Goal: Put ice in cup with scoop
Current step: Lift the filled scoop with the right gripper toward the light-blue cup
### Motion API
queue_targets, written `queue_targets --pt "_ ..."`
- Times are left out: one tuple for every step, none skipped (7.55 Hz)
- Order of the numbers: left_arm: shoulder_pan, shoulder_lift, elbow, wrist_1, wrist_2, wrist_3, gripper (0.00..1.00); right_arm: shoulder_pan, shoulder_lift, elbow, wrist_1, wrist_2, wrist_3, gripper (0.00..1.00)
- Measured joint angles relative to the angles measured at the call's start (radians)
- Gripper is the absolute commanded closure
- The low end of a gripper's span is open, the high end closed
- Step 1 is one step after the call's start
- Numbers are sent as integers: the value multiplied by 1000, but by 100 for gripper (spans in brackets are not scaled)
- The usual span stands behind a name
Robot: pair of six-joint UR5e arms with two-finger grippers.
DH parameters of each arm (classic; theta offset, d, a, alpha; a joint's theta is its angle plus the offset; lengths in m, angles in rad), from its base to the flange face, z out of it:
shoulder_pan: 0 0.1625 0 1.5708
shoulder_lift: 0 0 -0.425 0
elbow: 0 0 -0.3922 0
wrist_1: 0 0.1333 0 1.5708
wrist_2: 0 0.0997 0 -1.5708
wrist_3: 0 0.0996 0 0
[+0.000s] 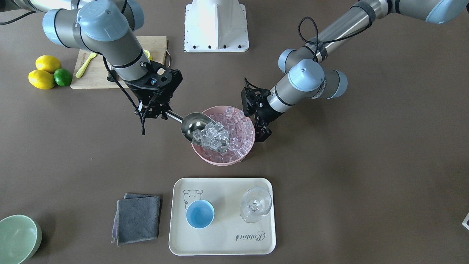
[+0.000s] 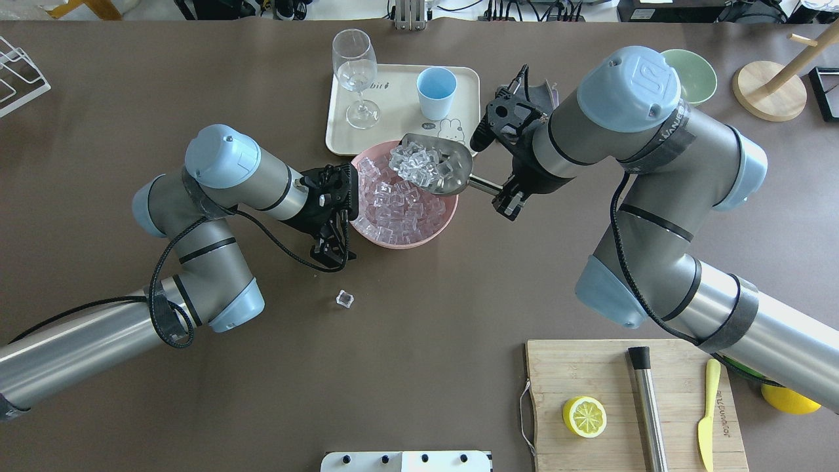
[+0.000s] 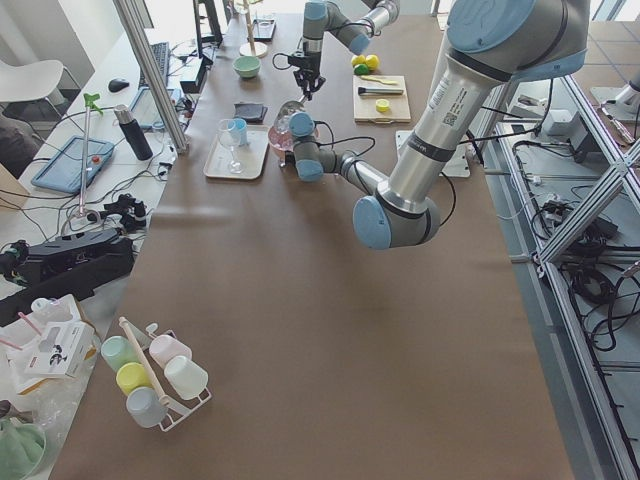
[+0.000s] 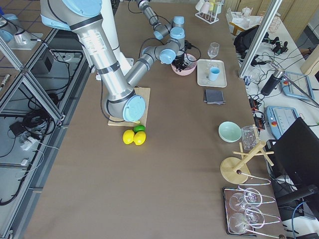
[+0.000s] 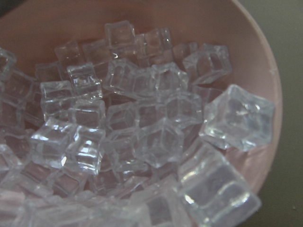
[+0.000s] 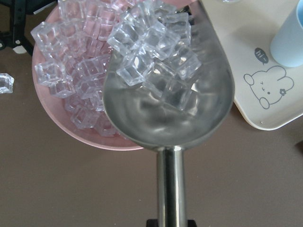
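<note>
Right claw (image 2: 499, 194) is pinching the scoop (image 2: 438, 172) handle, holding heaped ice (image 2: 419, 164) above the bowl (image 2: 393, 241). You are seeing the scooping done; carrying to the empty cup (image 2: 436, 92) on the tray (image 2: 393, 98) and tipping are remaining. Left claw (image 2: 333, 246), beside the bowl: you cannot tell its spread.

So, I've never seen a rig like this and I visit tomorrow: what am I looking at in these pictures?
The machine is a two-armed robot at a table. Two pictures look down from above, one facing the robot and one from behind it. Two look along the table from its ends, and two come from cameras on the wrists. The right gripper is shut on the handle of a metal scoop loaded with ice, held over a pink bowl of more ice. The left gripper sits at the bowl's rim; whether it grips, I cannot tell. A tray carries a blue cup, empty, and a stemmed glass.
</note>
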State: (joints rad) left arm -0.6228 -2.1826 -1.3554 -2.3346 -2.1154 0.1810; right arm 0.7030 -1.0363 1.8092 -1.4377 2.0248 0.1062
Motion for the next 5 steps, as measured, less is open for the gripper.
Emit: queue_targets --pt "0 2 -3 1 0 0 1 20 1 2 -2 13 23 100" --pt "-2 5 -11 2 0 1 1 40 3 3 -6 21 45 100" --pt "-4 12 -24 5 -1 1 1 64 7 1 -15 25 72 100" --pt "-6 24 -38 7 -1 1 1 91 22 -4 -43 27 95 100" --pt "-8 35 -48 8 -1 1 1 117 51 -25 -77 27 115 100"
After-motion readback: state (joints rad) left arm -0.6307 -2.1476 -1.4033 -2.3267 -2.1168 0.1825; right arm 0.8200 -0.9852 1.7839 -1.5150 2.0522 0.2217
